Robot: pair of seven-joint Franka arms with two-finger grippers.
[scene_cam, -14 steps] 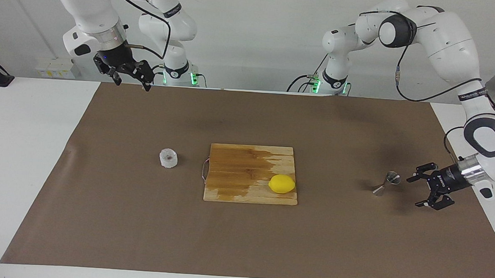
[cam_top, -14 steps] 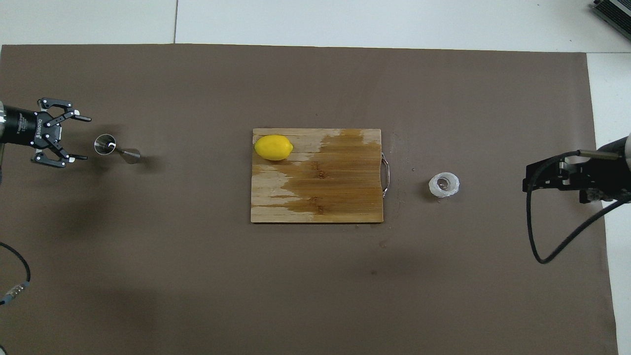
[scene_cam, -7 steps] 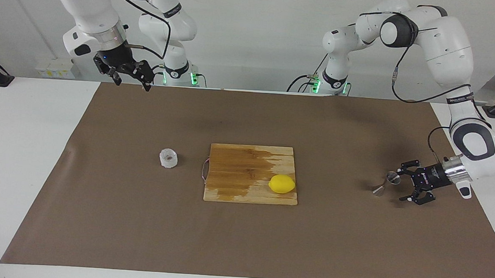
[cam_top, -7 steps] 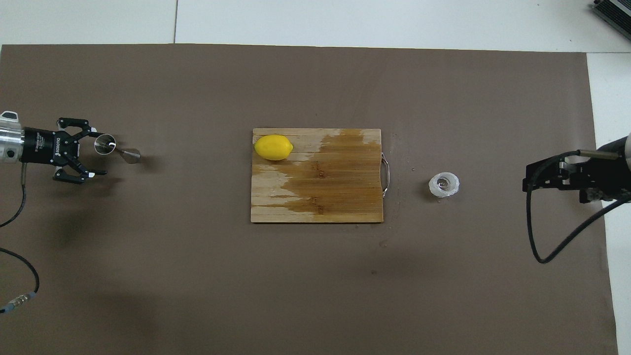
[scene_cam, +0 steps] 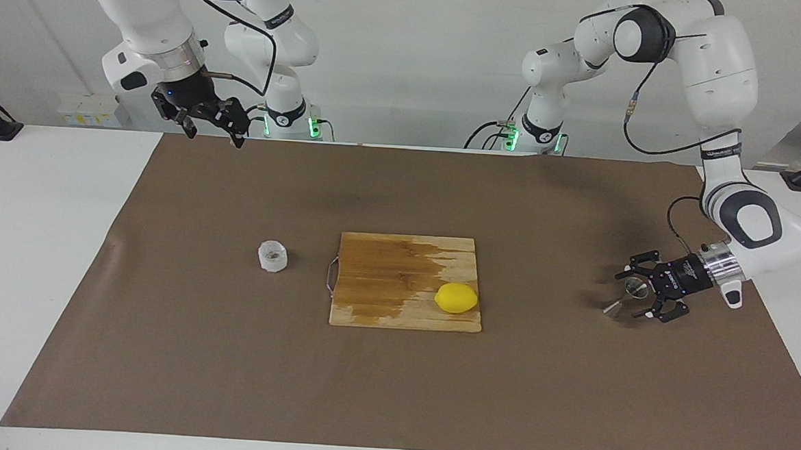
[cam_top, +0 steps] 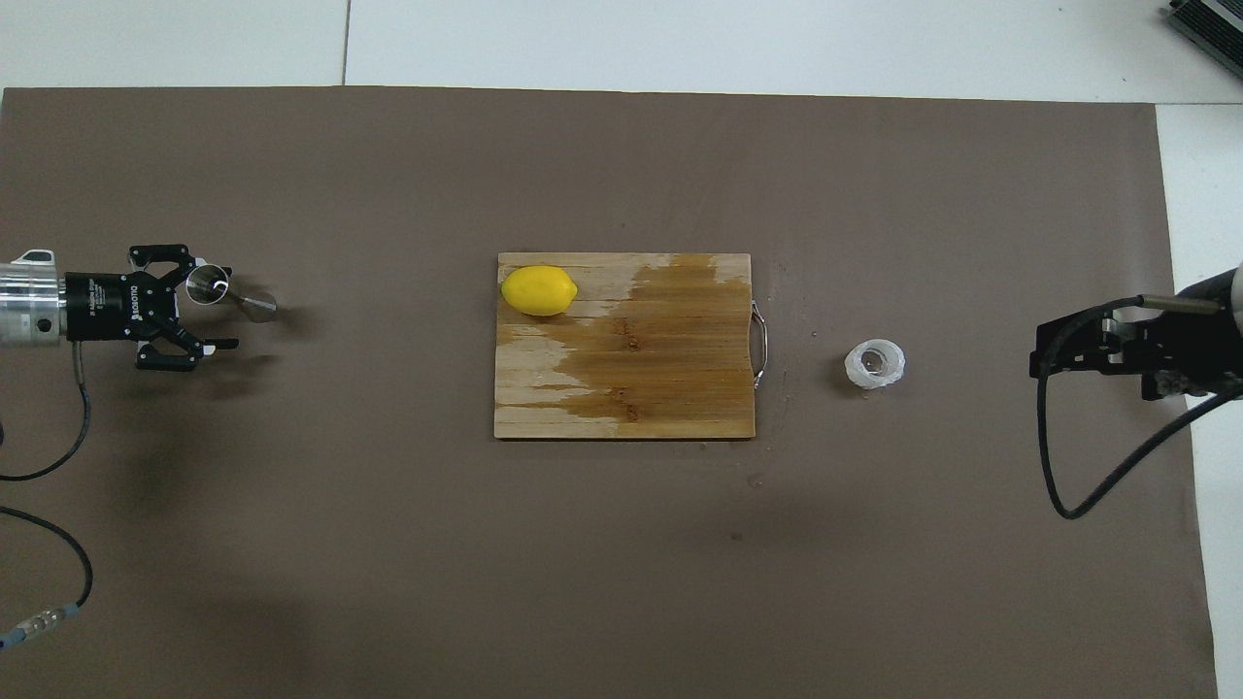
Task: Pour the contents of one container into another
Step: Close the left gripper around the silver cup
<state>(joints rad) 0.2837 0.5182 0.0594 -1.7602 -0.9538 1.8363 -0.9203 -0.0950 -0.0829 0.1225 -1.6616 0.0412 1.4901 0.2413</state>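
Standing jigger (scene_cam: 624, 296) between spread left fingers (scene_cam: 628, 272)

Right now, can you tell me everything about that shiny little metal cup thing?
The jigger is small, shiny steel: two cones joined at a narrow waist. It stands upright on the brown paper near the left arm's end of the table, one open mouth facing up in the overhead view. The left gripper has open fingers around that mouth; whether they touch it is unclear.

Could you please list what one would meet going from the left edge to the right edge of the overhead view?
Left hand → metal jigger → lemon → cutting board → plastic cup → right hand.
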